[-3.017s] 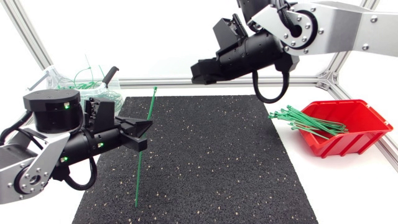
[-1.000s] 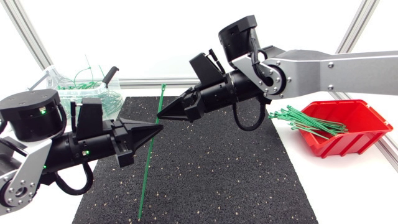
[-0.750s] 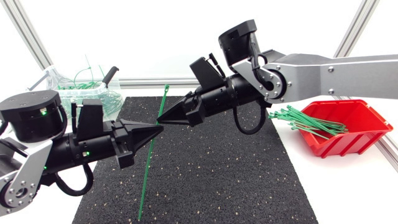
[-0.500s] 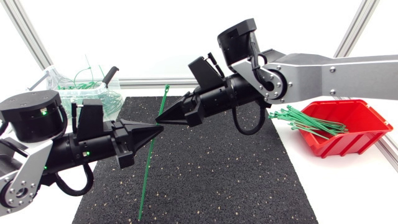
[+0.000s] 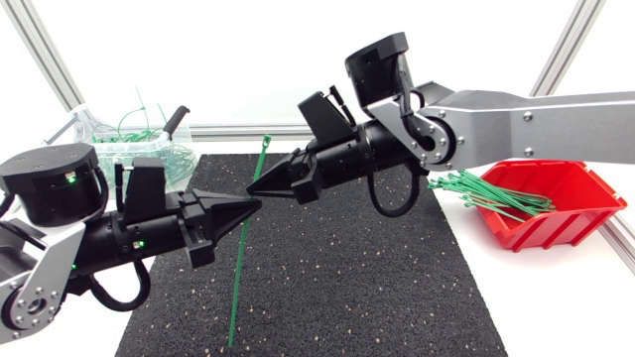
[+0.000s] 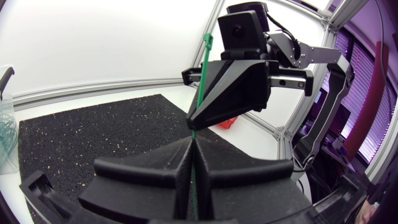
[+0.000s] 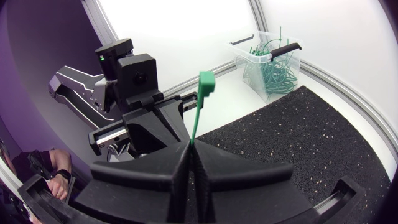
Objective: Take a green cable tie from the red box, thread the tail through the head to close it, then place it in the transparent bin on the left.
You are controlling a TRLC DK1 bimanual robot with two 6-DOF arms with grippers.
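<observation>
Cable tie near-upright, pinched by left gripper, right gripper, tips close.

Left gripper and right gripper nearly tip to tip, upright cable tie spanning both tips, bare mat beneath both

Straight, unthreaded green cable tie, near-upright, head uppermost

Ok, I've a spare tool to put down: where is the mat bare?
The mat is bare on its near-right stretch, between the cable tie and the red box. Crowded: the far-left part, where the left pincer and right pincer both clamp the tie.
</observation>
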